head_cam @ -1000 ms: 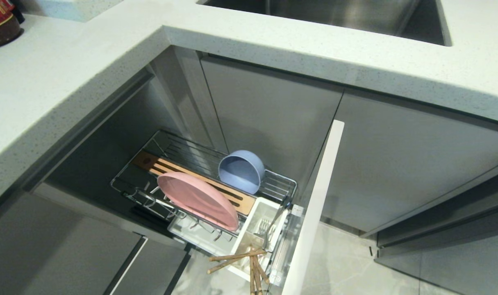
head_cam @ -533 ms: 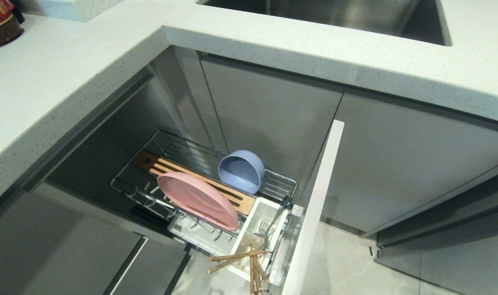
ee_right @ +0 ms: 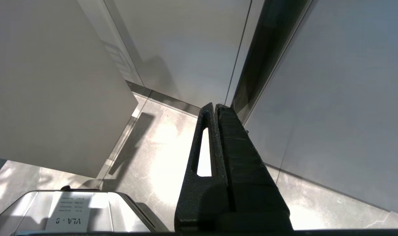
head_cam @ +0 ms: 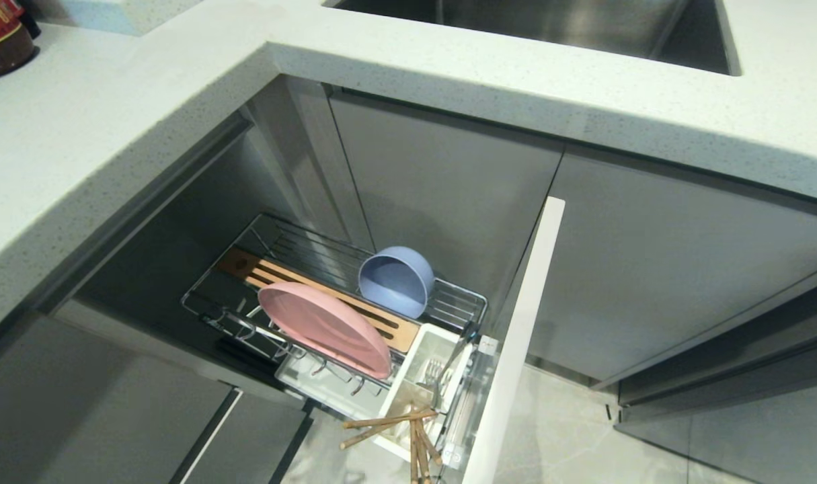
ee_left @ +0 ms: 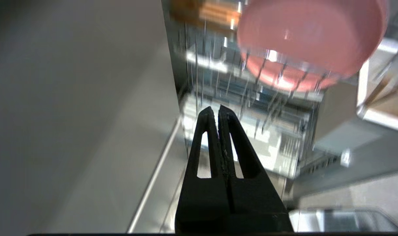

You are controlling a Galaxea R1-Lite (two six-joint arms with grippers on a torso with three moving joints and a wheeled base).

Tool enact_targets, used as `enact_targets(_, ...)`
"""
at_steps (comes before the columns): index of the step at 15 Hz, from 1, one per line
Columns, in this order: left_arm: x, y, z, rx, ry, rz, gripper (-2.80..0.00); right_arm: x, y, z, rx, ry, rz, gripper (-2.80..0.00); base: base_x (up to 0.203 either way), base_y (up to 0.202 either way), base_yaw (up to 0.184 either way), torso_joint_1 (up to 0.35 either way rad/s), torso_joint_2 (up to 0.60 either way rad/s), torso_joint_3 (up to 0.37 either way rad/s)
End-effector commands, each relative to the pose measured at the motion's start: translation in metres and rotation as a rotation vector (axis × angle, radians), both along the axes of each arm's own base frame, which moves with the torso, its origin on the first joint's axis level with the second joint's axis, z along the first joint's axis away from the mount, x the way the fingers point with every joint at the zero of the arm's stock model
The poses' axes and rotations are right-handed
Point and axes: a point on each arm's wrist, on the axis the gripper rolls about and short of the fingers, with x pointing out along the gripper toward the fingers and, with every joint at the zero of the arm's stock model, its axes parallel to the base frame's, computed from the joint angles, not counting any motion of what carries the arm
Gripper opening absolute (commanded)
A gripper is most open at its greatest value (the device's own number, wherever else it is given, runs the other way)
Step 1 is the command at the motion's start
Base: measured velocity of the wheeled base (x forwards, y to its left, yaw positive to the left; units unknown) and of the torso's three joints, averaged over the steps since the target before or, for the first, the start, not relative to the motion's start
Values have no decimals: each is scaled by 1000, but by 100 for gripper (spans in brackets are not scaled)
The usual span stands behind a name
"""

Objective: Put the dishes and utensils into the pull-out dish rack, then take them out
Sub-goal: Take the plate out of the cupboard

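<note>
Neither arm shows in the head view, so the grippers appear only through their own wrist cameras. At the upper left corner a dark jar (head_cam: 1, 40) is cut off by the frame edge on the pale speckled countertop (head_cam: 146, 114), and at the top centre only the near part of the steel sink (head_cam: 549, 27) shows. Below the counter's overhang, in the lower centre, the pull-out dish rack (head_cam: 462, 299) stands drawn out of the dark cabinet. The pink plate (head_cam: 321, 329) stands on edge along its near prongs, hiding part of the wooden strip (head_cam: 260, 272) behind it. The pale-blue bowl (head_cam: 395, 279) lies on its side further back, mouth toward the camera. Right of the plate, the white cutlery cup (head_cam: 435, 349) holds the fork (head_cam: 436, 371), only partly visible, and the chopsticks (head_cam: 388, 423) splay out over its rim, their ends cut off at the bottom edge. The white door front (head_cam: 522, 323) stands edge-on at right, with open floor (head_cam: 563, 430) beyond it.

In the left wrist view the left gripper (ee_left: 216, 109) has its fingers pressed together, holding nothing, with the blurred plate at upper right, apart from the tips. The right gripper (ee_right: 214, 106) is likewise pressed closed and empty, above bare floor between cabinet fronts.
</note>
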Motion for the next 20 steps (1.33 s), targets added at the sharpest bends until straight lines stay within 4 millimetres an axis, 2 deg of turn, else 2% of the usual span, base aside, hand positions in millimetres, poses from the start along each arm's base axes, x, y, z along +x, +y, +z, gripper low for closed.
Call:
enact_targets(1,-8,0,22,4,-73,0,-280,0,0,0,-1,0,0,-280,0,0,0,0,0,0)
enact_targets(4,-29,1,77,90,-142,54,-280,0,0,0,-1,0,0,-280,0,0,0,0,0,0)
enact_targets(7,-39,1,161,200,-227,88,-280,0,0,0,-1,0,0,-280,0,0,0,0,0,0)
enact_targets(10,-9,0,238,284,-277,73,-280,0,0,0,-1,0,-1,-280,0,0,0,0,0,0)
enact_targets(12,7,0,288,238,-381,70,-280,0,0,0,-1,0,0,-280,0,0,0,0,0,0)
enact_targets(15,40,0,323,-74,-406,-16,-280,0,0,0,-1,0,-1,-280,0,0,0,0,0,0)
enact_targets(20,78,-14,326,-253,-307,-262,-280,0,0,0,-1,0,0,-280,0,0,0,0,0,0)
